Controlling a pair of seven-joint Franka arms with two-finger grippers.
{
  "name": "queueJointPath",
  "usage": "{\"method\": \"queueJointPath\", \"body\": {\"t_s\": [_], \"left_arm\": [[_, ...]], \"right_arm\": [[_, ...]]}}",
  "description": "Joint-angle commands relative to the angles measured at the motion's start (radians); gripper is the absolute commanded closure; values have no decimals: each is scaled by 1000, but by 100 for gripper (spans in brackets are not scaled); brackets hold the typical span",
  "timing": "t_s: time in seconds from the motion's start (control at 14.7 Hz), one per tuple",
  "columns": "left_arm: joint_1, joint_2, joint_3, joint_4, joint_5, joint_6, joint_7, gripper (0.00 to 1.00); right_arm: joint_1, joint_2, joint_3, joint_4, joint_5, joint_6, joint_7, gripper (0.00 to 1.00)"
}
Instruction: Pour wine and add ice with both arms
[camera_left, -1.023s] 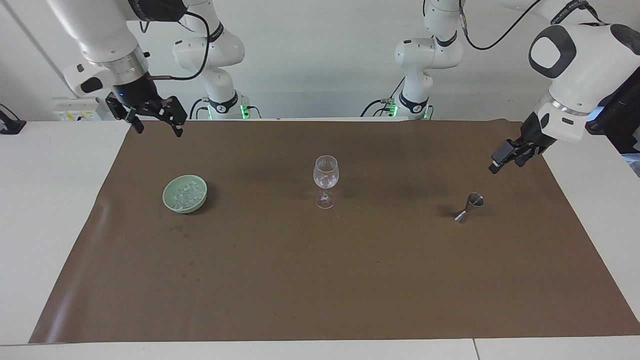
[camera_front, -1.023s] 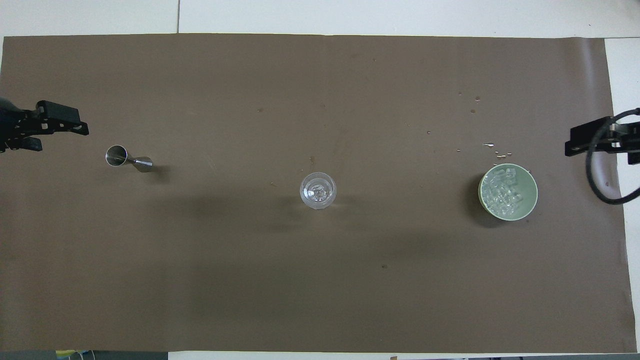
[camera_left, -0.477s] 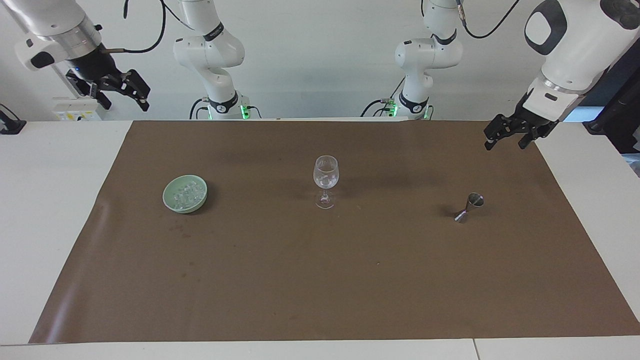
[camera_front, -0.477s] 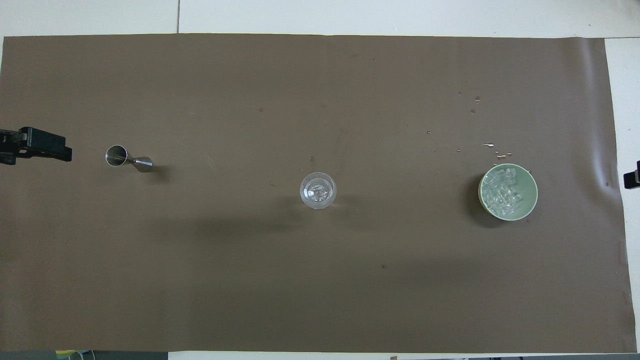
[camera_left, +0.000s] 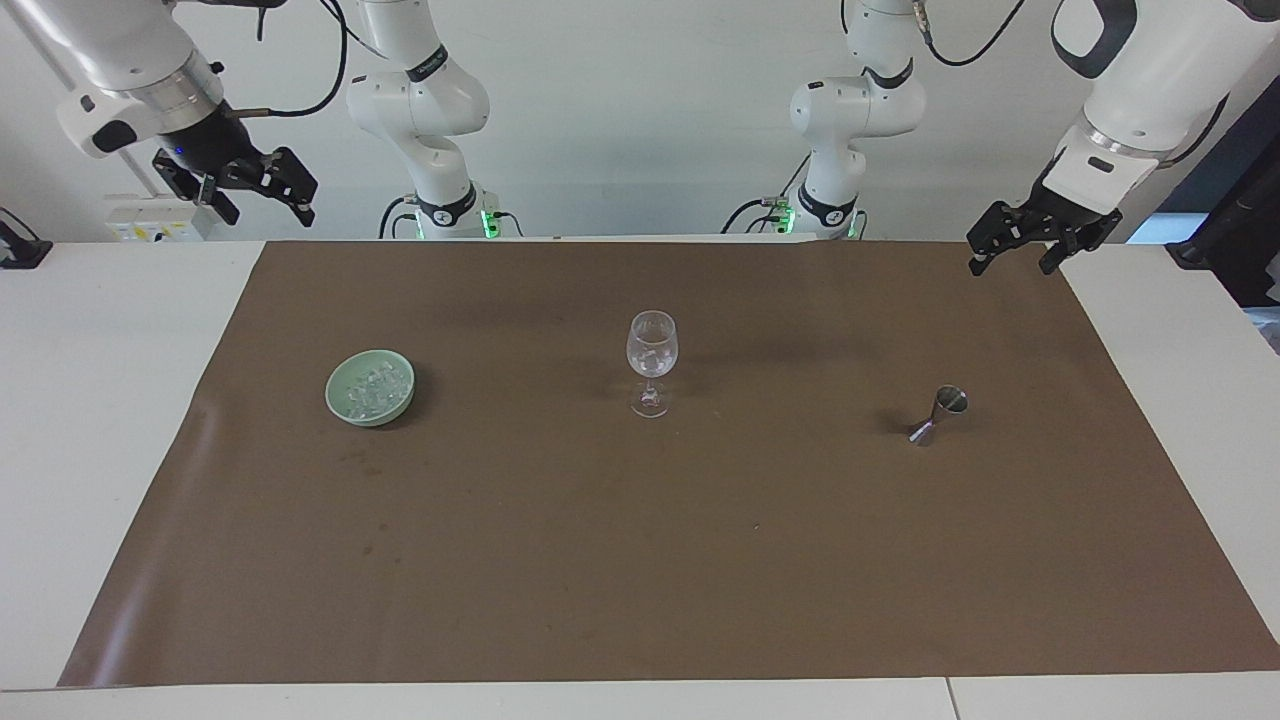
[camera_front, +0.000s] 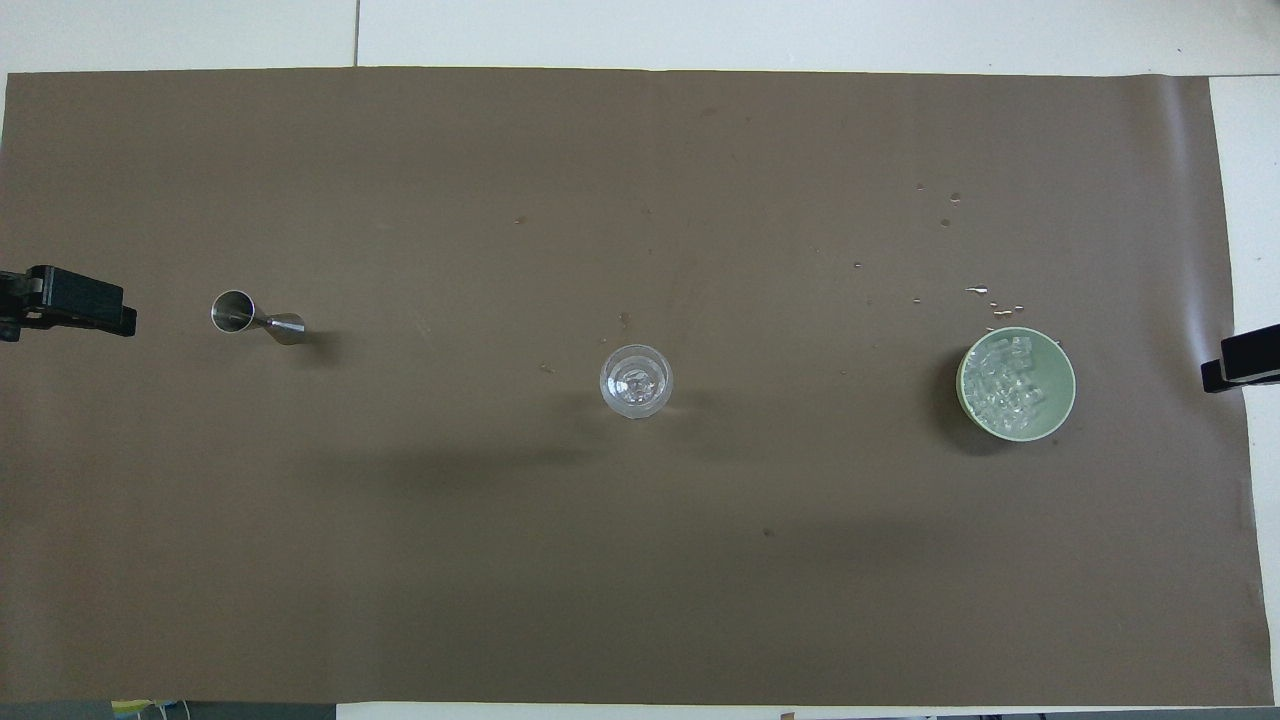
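A clear wine glass (camera_left: 651, 345) stands mid-mat and also shows in the overhead view (camera_front: 636, 381); something clear and glassy sits inside it. A pale green bowl (camera_left: 370, 418) holds several ice cubes (camera_left: 372, 385) toward the right arm's end; the overhead view shows the bowl (camera_front: 1058, 405) and the ice (camera_front: 1000, 385). A steel jigger (camera_left: 938, 415) stands toward the left arm's end, also seen from overhead (camera_front: 255, 317). My right gripper (camera_left: 265, 205) is open and empty, raised over the table's right end. My left gripper (camera_left: 1010, 262) is open and empty over the mat's left end.
A brown mat (camera_left: 640, 560) covers most of the white table (camera_left: 90, 420). Small water drops (camera_front: 985, 295) lie on the mat just farther from the robots than the bowl. One finger of each gripper shows at the overhead view's side edges.
Both grippers have lifted and drawn back toward the robots' end, the right one away from the bowl, the left one away from the jigger. Glass, bowl and jigger have not moved.
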Motion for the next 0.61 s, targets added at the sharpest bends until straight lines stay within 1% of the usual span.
{"method": "queueJointPath", "body": {"t_s": [0.0, 0.2, 0.27, 0.55], "left_arm": [[12, -11, -17, -10, 11, -13, 17, 0], [9, -2, -15, 8, -14, -42, 14, 0], [10, 6, -14, 28, -15, -56, 14, 0], [9, 4, -12, 28, -8, -59, 20, 0]], "right_arm": [[-27, -26, 17, -25, 6, 21, -62, 0], [-40, -23, 16, -24, 6, 33, -71, 0], [-41, -23, 13, -25, 6, 33, -70, 0], [-41, -23, 12, -25, 6, 35, -67, 0]]}}
